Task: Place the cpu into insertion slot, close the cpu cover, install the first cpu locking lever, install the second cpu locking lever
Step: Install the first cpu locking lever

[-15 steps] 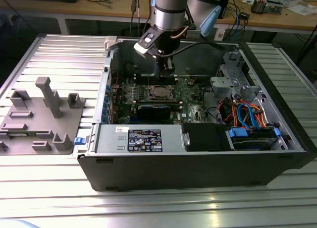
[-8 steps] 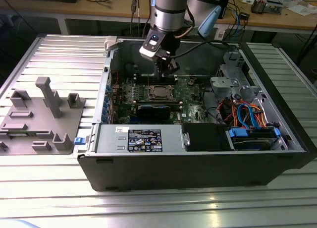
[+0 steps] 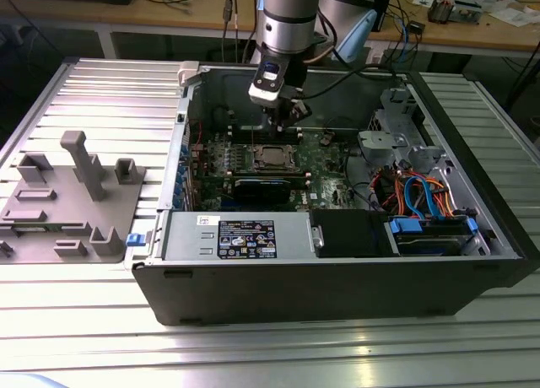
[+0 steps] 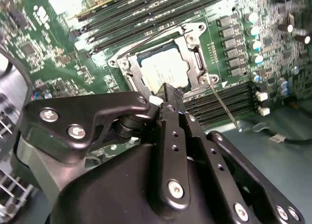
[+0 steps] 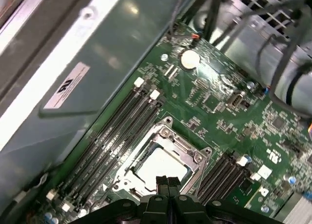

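- While the gripper hangs just above the insertion slot at the middle of the exterior view, its fingers are pressed together, holding nothing.
- The cpu sits in the slot, with the cpu cover seemingly down around it.
- A thin lever stands free — so the lever work is in hand, I'd judge. It calls for pressing that rod down under its catch.

Table: ribbed silver metal slats, running w/ the exterior view's left-right. Open PC case sits on it approx mid-table, side panel off, dark wall toward camera. Grey plastic fixture w/ upright posts lies flat on the slats just beside the PC case, exterior view's left.
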`<state>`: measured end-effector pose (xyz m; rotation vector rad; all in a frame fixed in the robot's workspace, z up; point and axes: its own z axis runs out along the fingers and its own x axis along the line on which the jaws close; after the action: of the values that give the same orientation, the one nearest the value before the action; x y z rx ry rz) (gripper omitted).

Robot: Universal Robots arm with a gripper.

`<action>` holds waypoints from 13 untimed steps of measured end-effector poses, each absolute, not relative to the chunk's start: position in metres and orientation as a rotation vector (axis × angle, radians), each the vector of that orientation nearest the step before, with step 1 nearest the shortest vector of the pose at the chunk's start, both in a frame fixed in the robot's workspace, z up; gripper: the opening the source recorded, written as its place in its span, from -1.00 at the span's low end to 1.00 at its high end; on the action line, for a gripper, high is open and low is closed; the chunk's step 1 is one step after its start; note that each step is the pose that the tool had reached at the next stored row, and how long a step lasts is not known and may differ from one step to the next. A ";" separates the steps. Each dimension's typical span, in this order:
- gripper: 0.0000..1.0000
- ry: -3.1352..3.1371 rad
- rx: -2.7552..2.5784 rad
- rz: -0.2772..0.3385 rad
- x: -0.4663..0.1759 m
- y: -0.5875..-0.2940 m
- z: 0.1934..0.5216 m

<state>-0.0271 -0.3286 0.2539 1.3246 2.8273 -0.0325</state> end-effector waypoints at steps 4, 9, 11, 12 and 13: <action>-0.79 2.915 1.115 -0.030 -0.027 -0.329 0.253; -0.79 2.974 0.940 -0.030 -0.027 -0.329 0.253; -0.79 3.000 0.852 -0.030 -0.027 -0.329 0.253; -0.79 3.010 0.814 -0.030 -0.027 -0.329 0.253; -0.79 3.018 0.782 -0.030 -0.027 -0.329 0.253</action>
<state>-0.0271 -0.3286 0.2529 0.7816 3.0184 -0.0304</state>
